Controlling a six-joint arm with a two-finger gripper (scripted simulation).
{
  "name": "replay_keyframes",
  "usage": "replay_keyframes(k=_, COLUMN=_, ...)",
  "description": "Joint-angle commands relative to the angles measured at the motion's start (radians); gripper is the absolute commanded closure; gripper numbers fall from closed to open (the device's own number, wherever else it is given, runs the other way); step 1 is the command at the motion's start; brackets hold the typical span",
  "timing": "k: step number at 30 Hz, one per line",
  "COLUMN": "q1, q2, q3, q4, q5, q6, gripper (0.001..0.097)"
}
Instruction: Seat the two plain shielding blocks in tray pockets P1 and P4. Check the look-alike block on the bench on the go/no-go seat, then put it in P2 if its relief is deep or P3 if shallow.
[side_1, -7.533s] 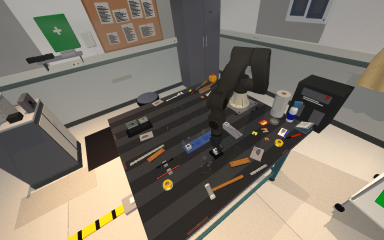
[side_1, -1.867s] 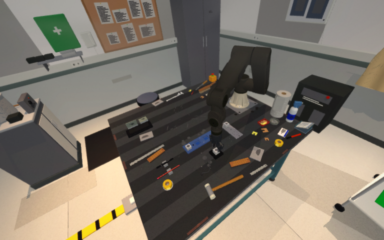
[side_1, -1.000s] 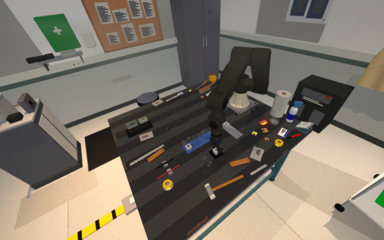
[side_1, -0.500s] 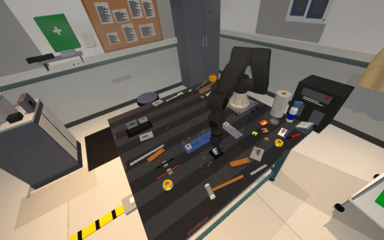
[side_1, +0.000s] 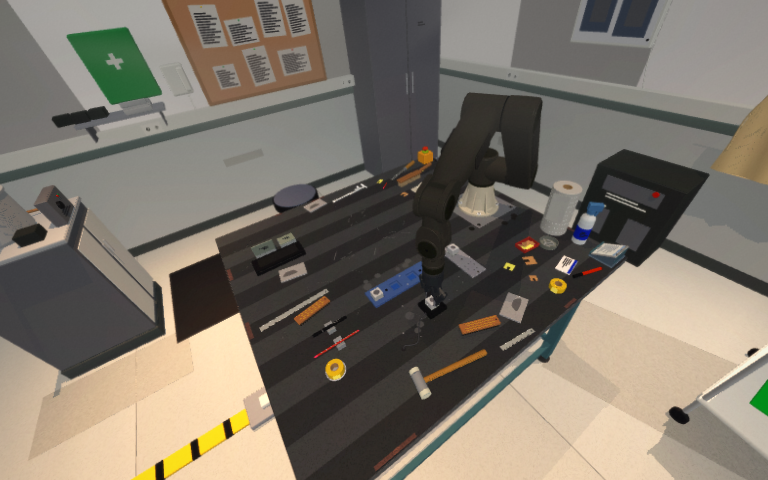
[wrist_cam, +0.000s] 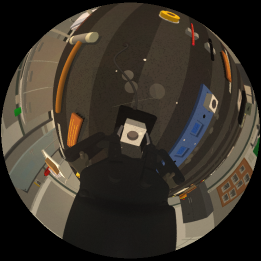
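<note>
Near the middle of the bench a pale block (wrist_cam: 132,135) (side_1: 434,300) with a round dark relief on its top face sits on a small black seat plate (wrist_cam: 137,119) (side_1: 432,308). To one side lies the blue tray (side_1: 395,287) (wrist_cam: 194,127). One pale block (wrist_cam: 210,103) (side_1: 376,294) sits in the tray's end pocket. Two other pockets in view are empty blue squares. My gripper (wrist_cam: 132,140) (side_1: 434,295) is down over the seat plate and has closed around the pale block with the relief.
A grey drilled plate (side_1: 464,259) lies behind the tray. A mallet (side_1: 447,372) (wrist_cam: 72,62), an orange ribbed bar (side_1: 479,325) (wrist_cam: 74,128) and a thin dark cable (wrist_cam: 127,75) lie on the near side. A tape roll and clamps are further left.
</note>
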Motion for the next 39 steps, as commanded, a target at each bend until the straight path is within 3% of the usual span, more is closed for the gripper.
replay_keyframes(k=1, q1=0.000, q2=0.001, q3=-0.001, q4=-0.001, q5=-0.001, q6=0.000, gripper=0.0901)
replay_keyframes(k=10, q1=0.000, q2=-0.008, q3=0.017, q4=0.024, q5=-0.001, q6=0.000, gripper=0.0901)
replay_keyframes(k=27, q1=0.000, q2=-0.048, q3=0.156, q4=0.201, q5=0.000, q6=0.000, gripper=0.0901)
replay_keyframes(k=34, q1=-0.009, q2=-0.052, q3=0.151, q4=0.201, q5=0.000, q6=-0.009, gripper=0.0901)
replay_keyframes(k=39, q1=-0.084, q2=-0.074, q3=0.101, q4=0.172, q5=-0.001, q6=-0.081, gripper=0.0901)
